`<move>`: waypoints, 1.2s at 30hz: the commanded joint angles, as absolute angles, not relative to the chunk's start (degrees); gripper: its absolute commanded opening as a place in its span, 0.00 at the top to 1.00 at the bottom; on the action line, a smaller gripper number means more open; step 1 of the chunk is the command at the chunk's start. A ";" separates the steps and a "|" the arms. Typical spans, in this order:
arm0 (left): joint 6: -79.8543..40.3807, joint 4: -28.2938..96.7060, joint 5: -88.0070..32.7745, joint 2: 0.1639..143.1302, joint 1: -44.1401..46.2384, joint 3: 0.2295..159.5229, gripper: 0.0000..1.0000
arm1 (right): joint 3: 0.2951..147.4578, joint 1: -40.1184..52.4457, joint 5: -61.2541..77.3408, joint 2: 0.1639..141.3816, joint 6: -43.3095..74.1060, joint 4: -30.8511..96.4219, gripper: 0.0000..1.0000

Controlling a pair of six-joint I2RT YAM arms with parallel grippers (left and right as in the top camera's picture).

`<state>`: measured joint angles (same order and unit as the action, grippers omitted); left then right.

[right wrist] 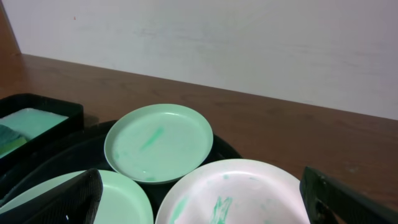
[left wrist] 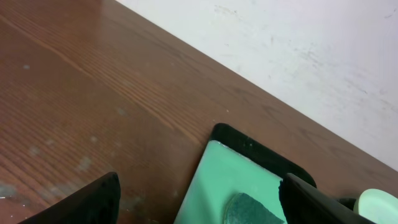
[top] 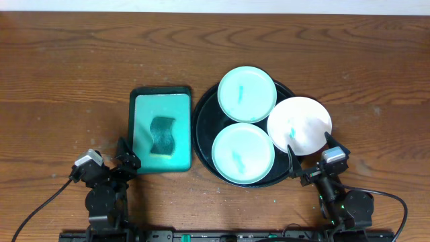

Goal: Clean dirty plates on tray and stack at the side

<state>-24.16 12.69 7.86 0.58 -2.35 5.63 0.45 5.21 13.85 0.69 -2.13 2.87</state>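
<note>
Wooden table (top: 67, 67): we see 3 smeared plates (top: 242, 153) on the black tray (top: 205, 124), 1 overhanging its rim toward our right gripper (top: 310, 158), likely easing pickup. Left gripper (top: 127, 156) faces bare table beside the sponge's tray. Both jaws spread, empty.

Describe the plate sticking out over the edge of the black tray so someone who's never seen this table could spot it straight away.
Find the big round black tray on the wooden table, right of the green tray. Of three small plates on it, the white plate sits at its right side, overhanging the rim. It alone is white; the far plate and near plate are pale mint.
</note>
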 commanded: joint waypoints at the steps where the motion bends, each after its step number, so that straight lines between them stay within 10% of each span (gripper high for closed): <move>1: -24.23 12.58 8.03 0.23 -2.07 3.97 0.18 | 0.32 5.67 13.56 0.38 -1.80 3.01 0.01; 36: -24.27 12.51 7.94 0.23 -2.04 4.03 0.18 | 0.32 5.67 13.56 0.38 -1.76 0.97 0.01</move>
<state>-24.16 12.62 7.86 0.58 -2.35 5.61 0.45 5.21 13.85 0.69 -2.13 2.42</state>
